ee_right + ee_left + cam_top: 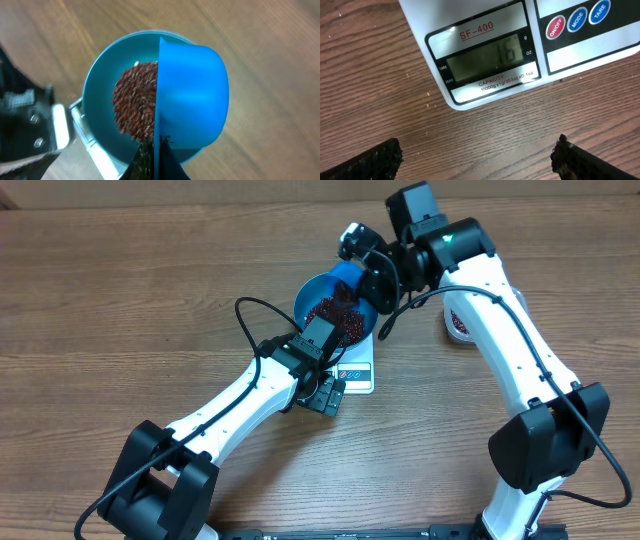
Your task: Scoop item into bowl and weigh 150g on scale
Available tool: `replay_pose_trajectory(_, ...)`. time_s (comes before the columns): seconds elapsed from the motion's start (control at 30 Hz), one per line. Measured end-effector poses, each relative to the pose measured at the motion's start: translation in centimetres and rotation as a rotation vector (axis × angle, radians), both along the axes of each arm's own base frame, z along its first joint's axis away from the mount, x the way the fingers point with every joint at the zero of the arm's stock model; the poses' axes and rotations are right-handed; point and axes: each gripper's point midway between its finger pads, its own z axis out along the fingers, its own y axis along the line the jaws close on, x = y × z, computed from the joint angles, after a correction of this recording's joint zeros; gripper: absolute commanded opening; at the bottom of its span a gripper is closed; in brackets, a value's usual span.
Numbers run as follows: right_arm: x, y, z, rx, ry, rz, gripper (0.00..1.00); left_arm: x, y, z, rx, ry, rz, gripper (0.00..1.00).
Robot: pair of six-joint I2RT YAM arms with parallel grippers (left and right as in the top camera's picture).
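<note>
Only overhead: both arms meet at the scale (362, 372); a pale container (459, 324), at 3 o'clock of the bowl (312, 295), is mostly hidden behind the right arm
Left wrist alone: the scale's front panel, with red lettering SF-400, a grey display (485, 57) whose clear digits read 16, and round ON/OFF, MODE and TARE buttons at 2 o'clock of it
Right wrist alone: the inside of the bowl from straight above, and one scale corner poking out under it at 7 o'clock
Left gripper (477, 160): spread wide and empty, over bare table (370, 75) at 6 o'clock of the display; overhead puts it at 7 o'clock of the scale
Left fingers (375, 162): black, rough-edged pads
Right gripper (155, 161): clenched on the thin handle of the scoop (192, 95), dark fingertips on either side of it
Scoop: smooth bright blue plastic, rounded back toward 3 o'clock, straight mouth edge facing 9 o'clock, above the bowl's right half
Bowl: round, deep, glossy blue, seated on the scale
Beans (135, 105): tiny oval red-brown grains, a loose mottled heap from the bowl's middle toward 9 o'clock
Scale: flat, white, rounded corners, slick surface
Table: brown wood grain, matte
</note>
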Motion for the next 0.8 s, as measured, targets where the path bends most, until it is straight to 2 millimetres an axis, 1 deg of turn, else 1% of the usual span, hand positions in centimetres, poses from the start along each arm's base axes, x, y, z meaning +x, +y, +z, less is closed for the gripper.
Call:
replay_pose_trajectory(0.13, 1.1, 0.1, 0.2, -0.049, -0.068, -0.015, 0.04, 0.0, 0.0, 0.0, 0.0, 0.0, 0.0, 0.99)
replay_pose_trajectory(0.33, 1.5, -0.3, 0.4, -0.091, -0.106, -0.02, 0.04, 0.0, 0.0, 0.0, 0.0, 0.0, 0.0, 1.0)
replay_pose_trajectory(0.43, 1.2, -0.4, 1.0, -0.095, -0.12, -0.012, 0.04, 0.0, 0.0, 0.0, 0.0, 0.0, 0.0, 1.0)
replay_pose_trajectory(0.53, 0.3, -0.5, 2.1, -0.104, -0.133, 0.008, 0.04, 0.0, 0.0, 0.0, 0.0, 0.0, 0.0, 1.0)
replay_pose_trajectory(0.63, -0.4, -0.1, 3.0, -0.102, -0.156, 0.033, 0.04, 0.0, 0.0, 0.0, 0.0, 0.0, 0.0, 1.0)
replay_pose_trajectory(0.8, -0.7, 0.4, 3.4, -0.102, -0.172, 0.057, 0.04, 0.0, 0.0, 0.0, 0.0, 0.0, 0.0, 1.0)
